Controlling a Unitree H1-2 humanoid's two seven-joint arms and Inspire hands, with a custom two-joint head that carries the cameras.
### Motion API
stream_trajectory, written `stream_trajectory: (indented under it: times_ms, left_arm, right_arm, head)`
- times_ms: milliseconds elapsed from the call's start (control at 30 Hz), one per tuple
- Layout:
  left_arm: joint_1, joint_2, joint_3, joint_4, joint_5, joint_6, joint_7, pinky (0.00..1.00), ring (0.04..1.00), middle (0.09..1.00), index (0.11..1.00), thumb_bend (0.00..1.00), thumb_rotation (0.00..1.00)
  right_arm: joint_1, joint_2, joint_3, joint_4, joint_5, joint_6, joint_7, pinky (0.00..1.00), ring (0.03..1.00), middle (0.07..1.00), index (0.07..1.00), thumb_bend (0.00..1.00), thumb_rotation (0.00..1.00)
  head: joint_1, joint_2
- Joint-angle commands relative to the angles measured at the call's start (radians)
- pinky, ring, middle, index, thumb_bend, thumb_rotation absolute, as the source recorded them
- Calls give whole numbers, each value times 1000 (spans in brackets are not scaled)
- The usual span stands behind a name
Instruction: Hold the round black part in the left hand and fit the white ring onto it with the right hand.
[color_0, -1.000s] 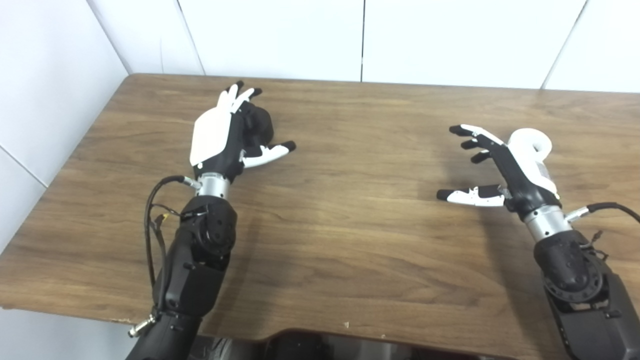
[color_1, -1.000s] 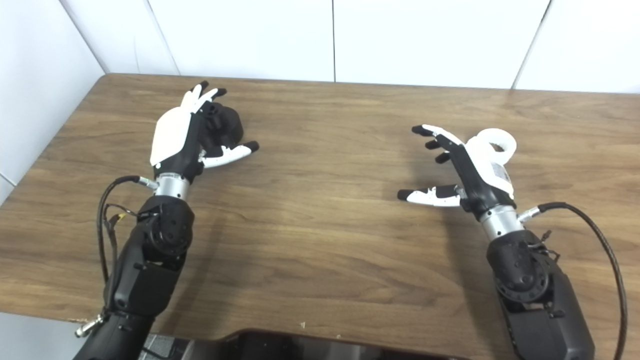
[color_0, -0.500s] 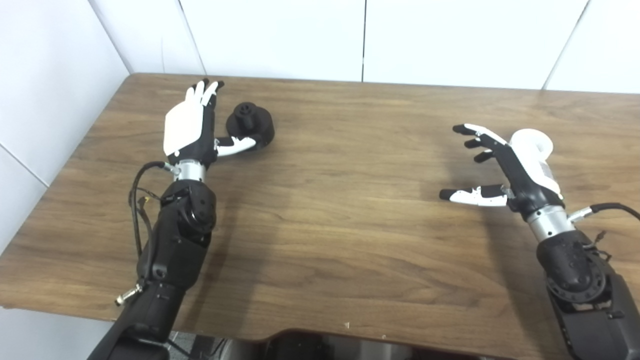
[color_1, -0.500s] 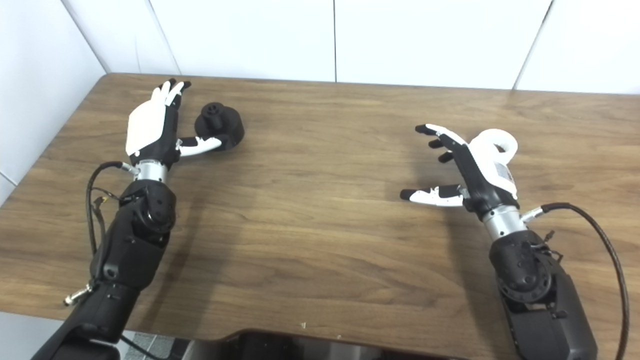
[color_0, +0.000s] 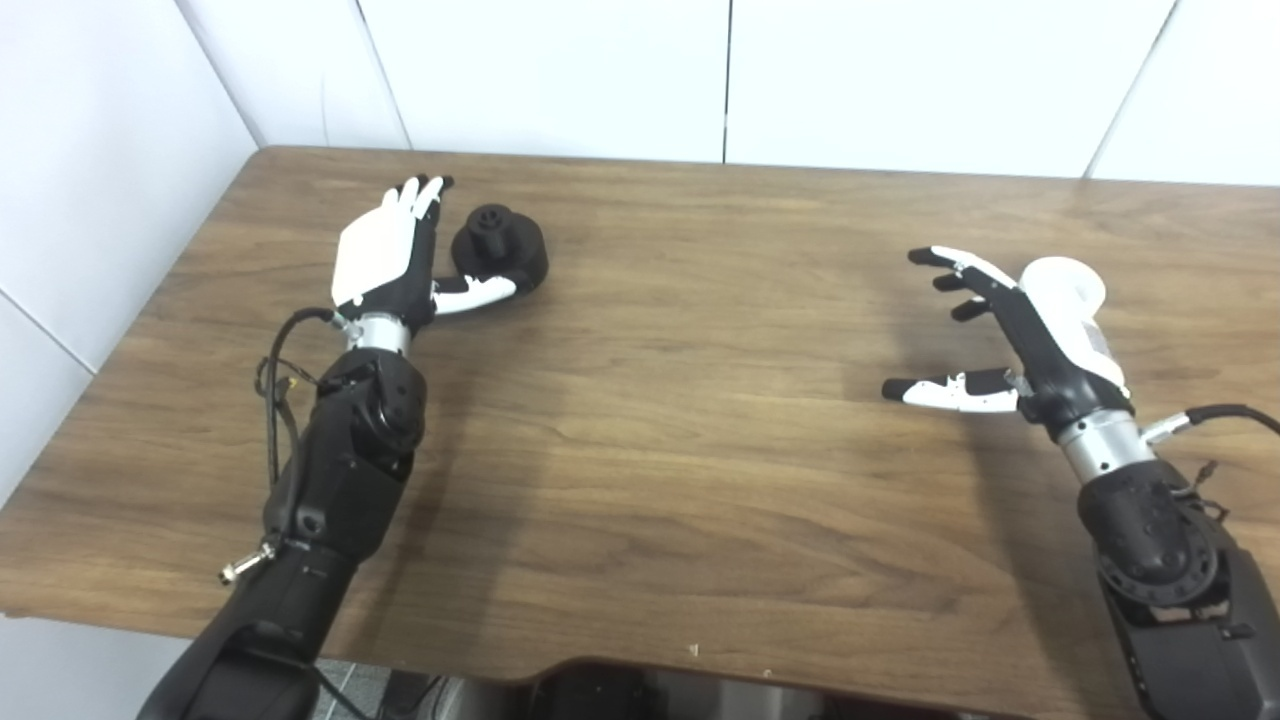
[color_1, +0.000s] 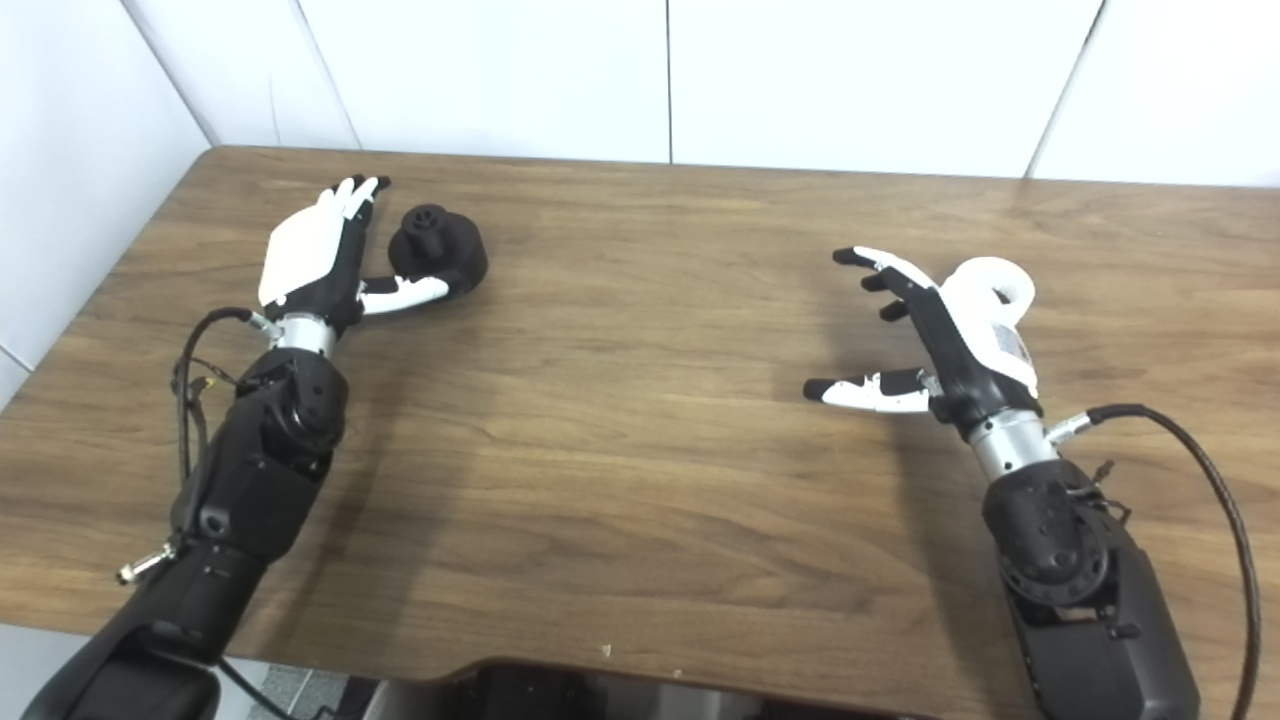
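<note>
The black part (color_0: 499, 246) sits on the tabletop (color_0: 680, 420) at the far left. The left robot hand (color_0: 385, 262) stands just beside it, open, its thumb reaching under the near side; the palm faces the part, probably to close around it. At the right, the white ring (color_1: 990, 285) lies just behind the right robot hand (color_1: 940, 345), which is open with spread fingers and holds nothing.

Bare table (color_0: 680, 400) lies open between the hands — the white ring (color_1: 990, 285) sits behind the right hand (color_1: 950, 340).
</note>
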Motion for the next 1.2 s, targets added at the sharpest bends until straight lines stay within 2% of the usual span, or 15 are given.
stream_trajectory:
  times_ms: [0,133,333,833,1067,1133,1167]
  left_arm:
    - [-56,39,-5,-23,-5,4,-18,968,1000,1000,892,1000,563]
    - [-62,45,-17,-29,-13,10,-53,979,1000,1000,858,1000,567]
    - [-80,43,-35,-1,-17,19,-65,987,1000,1000,839,1000,552]
    - [-118,33,-91,86,6,28,-4,991,1000,1000,828,1000,537]
    - [-122,39,-111,96,25,42,-1,995,1000,1000,839,1000,499]
    - [-123,40,-118,97,33,54,-4,985,1000,1000,834,1000,471]
    - [-124,40,-120,101,34,55,-1,992,1000,1000,821,978,420]
  right_arm:
    - [-27,-8,-13,-44,-8,-9,-13,678,806,871,843,813,225]
    - [-25,-8,-15,-49,-8,-7,-13,678,809,876,842,816,231]
    - [-18,-9,-22,-57,-3,-15,-17,681,812,880,836,820,236]
    - [1,-20,-49,-59,23,-48,-28,696,813,882,831,814,248]
    - [3,-24,-56,-65,20,-48,-25,679,801,879,828,818,239]
    - [4,-24,-57,-66,18,-49,-26,681,799,878,827,819,245]
    - [4,-24,-58,-66,21,-48,-25,679,799,877,826,820,243]
  head:
    - [0,2]
    - [-4,5]
    - [-12,9]
    - [-18,18]
    - [-17,22]
    - [-17,22]
    - [-17,22]
